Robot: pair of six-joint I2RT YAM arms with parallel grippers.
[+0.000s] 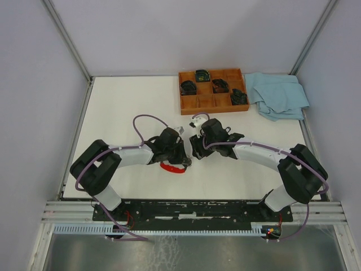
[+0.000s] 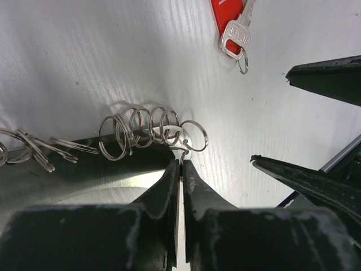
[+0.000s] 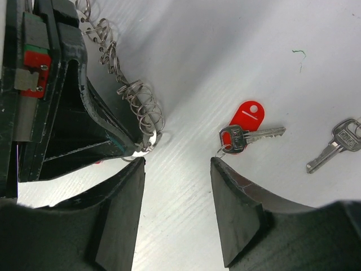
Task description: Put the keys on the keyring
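The left gripper (image 2: 181, 162) has its two black, scuffed fingers pressed almost flat together at the bottom centre of its wrist view. They pinch a thin hooked end of wire belonging to a chain of silver rings (image 2: 144, 129). The coiled loops of the chain overlap one another and trail off to the left edge over the matte white desk (image 2: 113, 51). In the overhead view the curved red band of the keyring (image 1: 171, 167) lies on the desk just below this gripper; its metal ring is too small to make out there. The right gripper (image 3: 177, 164) faces the left one from close by, its blunt, wedge-shaped black fingers set clearly apart with nothing between them. Just beside the finger on the right of that view lies a flat silver key (image 3: 254, 134) with a small wire ring through its head, resting on a glossy red oval plastic tag (image 3: 249, 114). Further right a plain silver key (image 3: 336, 143) lies apart. At the top of the overhead view sit a compartmented wooden tray (image 1: 192, 104) and a crumpled pale blue cloth (image 1: 279, 95).
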